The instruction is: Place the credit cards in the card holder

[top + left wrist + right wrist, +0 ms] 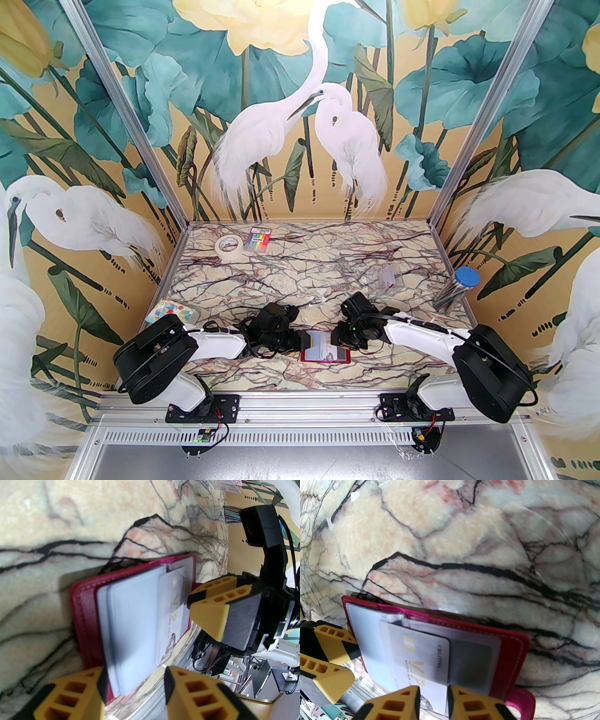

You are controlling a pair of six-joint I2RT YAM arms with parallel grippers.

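1. Card holder (512,648): red, book-shaped, lying open on the tabletop (300,276) at its near edge, between both arms. Its clear sleeves (133,620) are fanned and the snap tab (522,700) is free.
2. Credit card (421,651): pale with gold lettering, seemingly partway into a sleeve; depth unclear.
3. Left jaws: apart, straddling the holder's end, with one pad (169,681) clear of the sleeves.
4. Right jaws: narrow, at the card's outer end. Whether they pinch it, I cannot tell.
5. Handling, judged: the card is light, stiff and slick, so take its outer short end. The sleeves are floppy and the holder may slide, so pin the cover.
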